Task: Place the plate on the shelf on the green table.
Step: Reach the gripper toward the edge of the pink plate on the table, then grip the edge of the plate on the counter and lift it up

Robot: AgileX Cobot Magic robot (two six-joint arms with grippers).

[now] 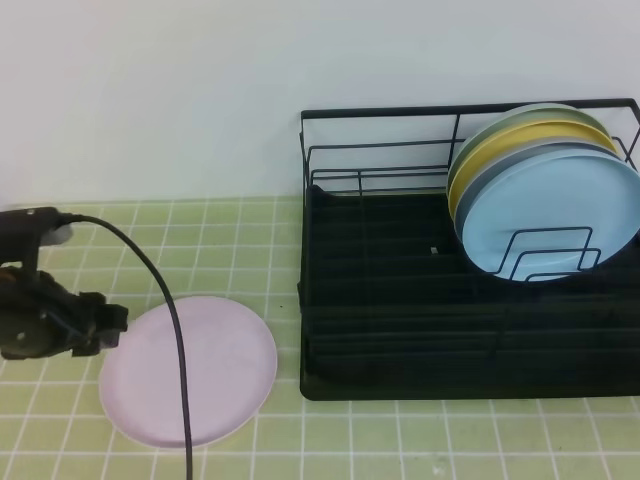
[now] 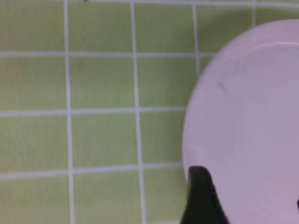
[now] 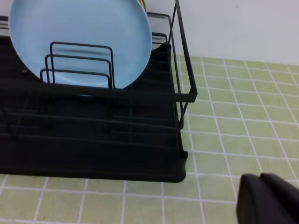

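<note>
The pale pink plate (image 1: 188, 370) lies flat on the green table (image 1: 400, 440), left of the shelf (image 1: 400, 300). My left gripper (image 1: 115, 325) is at the plate's left rim. In the left wrist view the plate (image 2: 252, 121) fills the right side. One black finger (image 2: 201, 198) stands over its rim and the other barely shows at the right edge, so the jaws are wide open with nothing held. My right gripper (image 3: 267, 199) shows as one dark mass low over the tiles, right of the shelf (image 3: 93, 140), shut and empty.
Several plates stand upright in the shelf's right dividers, a light blue plate (image 1: 555, 215) in front and a yellow plate (image 1: 500, 145) behind. The shelf's left and middle slots hold nothing. A black cable (image 1: 178, 350) crosses over the pink plate. A white wall runs behind.
</note>
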